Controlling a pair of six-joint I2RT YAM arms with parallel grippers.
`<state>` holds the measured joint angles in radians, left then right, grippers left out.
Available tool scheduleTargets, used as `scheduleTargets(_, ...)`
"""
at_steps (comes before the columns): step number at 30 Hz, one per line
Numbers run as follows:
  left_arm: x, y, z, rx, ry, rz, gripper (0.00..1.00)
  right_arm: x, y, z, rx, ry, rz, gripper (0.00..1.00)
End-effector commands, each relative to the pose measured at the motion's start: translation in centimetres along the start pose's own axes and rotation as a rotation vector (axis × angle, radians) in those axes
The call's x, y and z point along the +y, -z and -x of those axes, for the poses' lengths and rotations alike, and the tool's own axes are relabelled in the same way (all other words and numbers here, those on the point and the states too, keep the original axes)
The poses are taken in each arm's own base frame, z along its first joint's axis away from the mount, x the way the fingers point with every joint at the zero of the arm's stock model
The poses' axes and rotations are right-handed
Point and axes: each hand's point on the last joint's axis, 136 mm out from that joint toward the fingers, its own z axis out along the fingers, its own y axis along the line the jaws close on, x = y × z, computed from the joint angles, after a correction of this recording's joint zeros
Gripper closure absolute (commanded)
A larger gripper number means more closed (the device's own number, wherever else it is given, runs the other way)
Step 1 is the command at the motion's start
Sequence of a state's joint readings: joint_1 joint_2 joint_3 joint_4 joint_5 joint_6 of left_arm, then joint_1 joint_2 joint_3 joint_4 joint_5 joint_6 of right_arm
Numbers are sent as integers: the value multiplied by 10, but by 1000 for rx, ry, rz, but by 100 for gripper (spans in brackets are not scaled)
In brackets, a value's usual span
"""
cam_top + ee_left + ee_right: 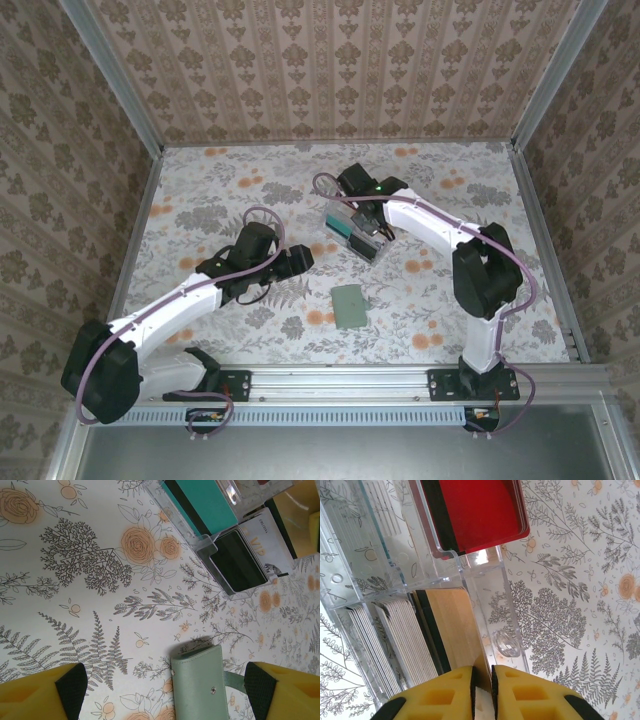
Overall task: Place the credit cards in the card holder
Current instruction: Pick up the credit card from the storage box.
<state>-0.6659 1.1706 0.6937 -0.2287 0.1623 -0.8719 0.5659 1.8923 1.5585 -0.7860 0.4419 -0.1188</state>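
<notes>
Your credit cards sit in a clear plastic compartmented tray (345, 222) toward the far middle of the flower-printed worktop (220, 190). From the right wrist you see a thin tan-orange plastic card (452, 630) with a dark stripe along one side, leaning in a near compartment. Beside it stands a packed row of whitish cards (385, 645) on edge, and a glossy red card (480, 510) fills the compartment beyond. From the left wrist, the same tray (205, 545) shows a flat teal card (205, 500), a dark card (239, 562) in the end pocket, and a whitish printed card (272, 545) just behind it. Your right gripper (482, 680) is down at the tray (485, 580). Its yellow fingers (440, 695) are drawn to a narrow slit, and the tan-orange card's near edge runs into that slit. You cannot tell whether the pads are pressing on the card. The flat sage-green rectangular card holder (349, 305) lies folded shut on the worktop, nearer to you than the tray and well apart from it. A small metal snap shows on its face in the left wrist view (200, 680). Your left gripper (166, 685) hangs over the worktop with its jaws spread wide and nothing between them. The card holder lies below and off to one side, untouched. Overhead, the left gripper (303, 258) is left of the card holder and the right gripper (378, 240) is at the tray's near right side.
</notes>
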Motion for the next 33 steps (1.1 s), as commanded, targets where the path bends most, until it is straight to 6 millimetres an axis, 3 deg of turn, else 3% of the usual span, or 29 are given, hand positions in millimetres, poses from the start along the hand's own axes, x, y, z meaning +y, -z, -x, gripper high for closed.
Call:
scheduleTargets(1,-6,-2,5,-4,9,-25,14,-14,16,0,-22,-9,-35,83)
scheduleTargets(8,-7,-4,5,3,11,-30,15,-11,25,0,-33,-22,9,89)
scheduleTargets(16,-11,-4,7,1,11,-36,14,1,49,1,-63,-76,139,93)
scheduleTargets(25,-30,-1,16,-12,27,-113,15,-18,103,2,-172,-291,185,94)
scheduleTargets(28,-49,1,24,-24,55,-211,15,-10,125,3,-234,-443,335,94)
scheduleTargets(33,-77,8,47,-62,135,-396,16,19,154,15,-323,-788,767,95)
